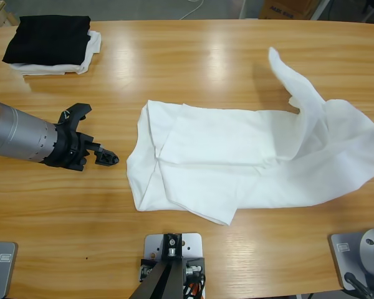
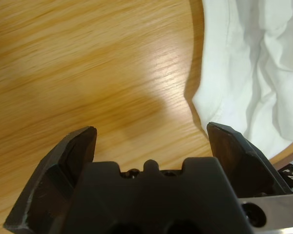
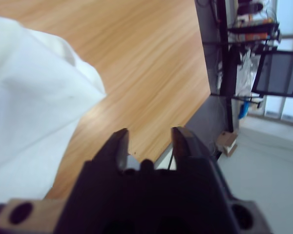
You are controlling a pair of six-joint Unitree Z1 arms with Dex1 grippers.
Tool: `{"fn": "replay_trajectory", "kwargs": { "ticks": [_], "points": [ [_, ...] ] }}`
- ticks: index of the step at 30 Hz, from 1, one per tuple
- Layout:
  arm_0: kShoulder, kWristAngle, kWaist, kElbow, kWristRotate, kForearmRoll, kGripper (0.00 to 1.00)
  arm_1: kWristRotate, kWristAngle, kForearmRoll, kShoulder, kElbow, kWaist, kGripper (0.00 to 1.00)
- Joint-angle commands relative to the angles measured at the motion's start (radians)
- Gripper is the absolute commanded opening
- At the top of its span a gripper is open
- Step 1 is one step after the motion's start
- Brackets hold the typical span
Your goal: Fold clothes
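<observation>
The white T-shirt (image 1: 249, 159) lies crumpled on the table (image 1: 193, 56), its long axis running across from the middle toward the right edge, where one end rises off the wood. The left gripper (image 1: 103, 156) hovers just beside the shirt's bunched left end, fingers (image 2: 73, 151) released and empty. The right gripper (image 3: 149, 141), fingers spread with a narrow gap, holds nothing beside the shirt. A folded black garment (image 1: 47, 38) sits on a white cloth (image 1: 90, 53) at the far left corner.

The left arm (image 1: 19, 134) is a smooth silver-grey cylinder with a ring of small dark screw holes, ending in a black angular wrist housing and the left gripper (image 1: 100, 149) — matte black, chunky, faceted jaws. The right gripper (image 3: 149, 141) is likewise black — its mount a pale metal plate with round holes.
</observation>
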Motion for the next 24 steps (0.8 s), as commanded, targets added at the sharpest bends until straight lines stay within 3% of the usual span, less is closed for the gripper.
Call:
{"fn": "replay_trajectory", "kwargs": {
  "ticks": [1, 3, 6, 11, 17, 24],
  "points": [
    [-0.014, -0.021, -0.115, -0.131, 0.206, -0.022, 0.954, 0.005, 0.132, 0.02, -0.169, -0.019, 0.085, 1.0],
    [0.039, -0.035, -0.168, -0.263, 0.354, 0.001, 0.954, -0.012, 0.203, -0.013, -0.198, -0.02, 0.185, 1.0],
    [0.202, -0.034, -0.243, -0.53, 0.522, 0.163, 0.954, -0.019, 0.278, -0.071, -0.212, -0.019, 0.307, 1.0],
    [0.442, -0.002, -0.308, -0.857, 0.775, 0.422, 0.958, -0.055, 0.301, -0.105, -0.219, -0.015, 0.324, 1.0],
    [0.567, 0.064, -0.308, -0.966, 1.017, 0.501, 0.977, -0.074, 0.307, -0.14, -0.229, 0.034, 0.324, 1.0],
    [0.662, 0.063, -0.317, -1.063, 1.04, 0.63, 0.977, -0.087, 0.312, -0.184, -0.198, 0.042, 0.321, 1.0]
  ]
}}
